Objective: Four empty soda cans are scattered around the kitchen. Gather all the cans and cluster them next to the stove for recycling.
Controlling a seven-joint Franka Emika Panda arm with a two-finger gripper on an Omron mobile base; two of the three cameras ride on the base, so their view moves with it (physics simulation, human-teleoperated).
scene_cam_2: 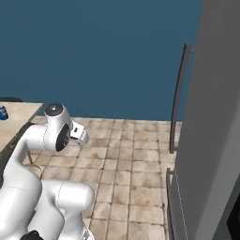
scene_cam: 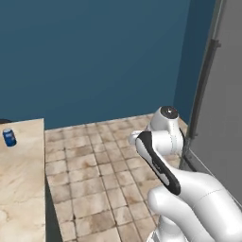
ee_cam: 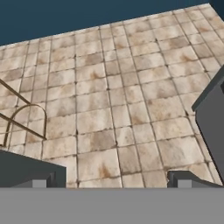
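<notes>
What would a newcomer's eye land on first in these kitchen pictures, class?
Probably the white arm folded low in the foreground, its open gripper looking down at bare tiled floor. Next, the tall grey appliance door with its long handle on the right. Last, a small blue soda can standing on the marble counter at far left.

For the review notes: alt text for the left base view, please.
A blue soda can stands on a marble counter at far left. The white arm is folded at lower right above tiled floor, beside a grey fridge door.
</notes>
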